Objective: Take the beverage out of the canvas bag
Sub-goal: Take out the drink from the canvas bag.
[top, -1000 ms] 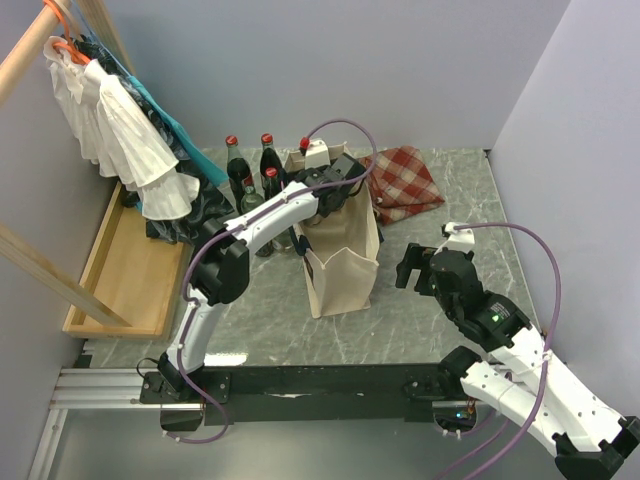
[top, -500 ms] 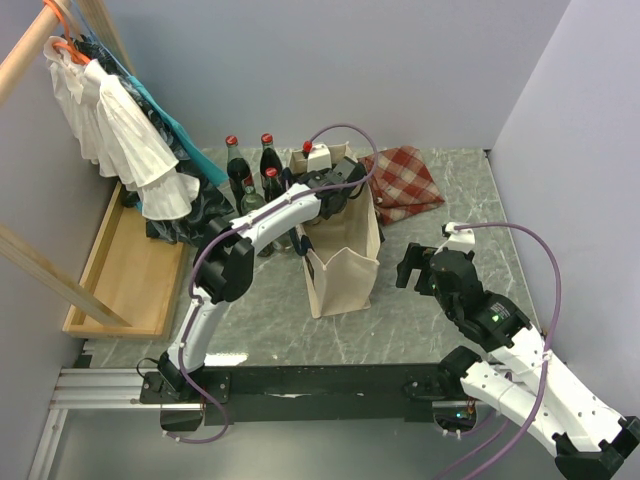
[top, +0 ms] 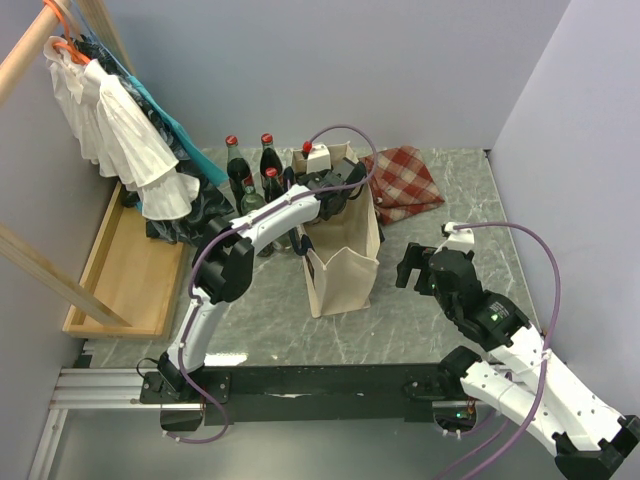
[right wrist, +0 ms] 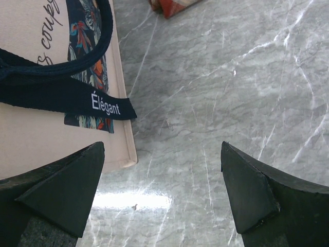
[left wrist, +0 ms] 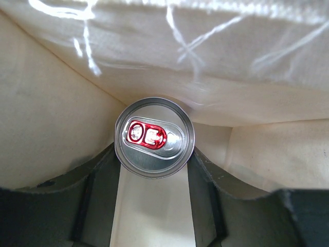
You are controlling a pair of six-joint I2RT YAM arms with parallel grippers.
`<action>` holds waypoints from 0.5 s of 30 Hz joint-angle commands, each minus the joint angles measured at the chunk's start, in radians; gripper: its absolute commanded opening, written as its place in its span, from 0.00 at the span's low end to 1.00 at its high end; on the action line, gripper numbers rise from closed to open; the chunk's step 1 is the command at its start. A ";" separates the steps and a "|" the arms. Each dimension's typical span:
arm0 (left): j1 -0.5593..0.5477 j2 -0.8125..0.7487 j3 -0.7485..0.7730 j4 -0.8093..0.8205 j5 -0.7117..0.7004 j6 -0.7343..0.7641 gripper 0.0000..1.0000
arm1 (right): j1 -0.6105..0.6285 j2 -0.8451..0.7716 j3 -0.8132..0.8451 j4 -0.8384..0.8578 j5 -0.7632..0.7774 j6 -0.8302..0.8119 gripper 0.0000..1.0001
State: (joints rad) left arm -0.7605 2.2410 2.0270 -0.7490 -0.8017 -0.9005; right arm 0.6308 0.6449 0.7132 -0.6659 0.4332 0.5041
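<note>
Only your left wrist view shows the can in the canvas bag, left gripper flanking it, grip unclear; right gripper gapes empty.

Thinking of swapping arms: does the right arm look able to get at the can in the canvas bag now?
Probably not. The left pincer fills the mouth of the canvas bag, fingers pressed to the can; the right pincer hangs open outside, beside its printed side.
</note>
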 commanded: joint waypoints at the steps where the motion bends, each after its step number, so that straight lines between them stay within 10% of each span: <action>1: 0.004 -0.037 -0.024 0.010 0.018 0.009 0.01 | 0.004 0.002 0.009 0.020 0.027 0.005 1.00; 15: -0.011 -0.126 -0.013 0.068 0.010 0.121 0.01 | 0.003 0.004 0.011 0.020 0.032 0.007 1.00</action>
State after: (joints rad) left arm -0.7654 2.2124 1.9839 -0.7158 -0.7937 -0.8646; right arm 0.6308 0.6449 0.7132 -0.6659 0.4370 0.5041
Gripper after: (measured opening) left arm 0.540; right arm 0.999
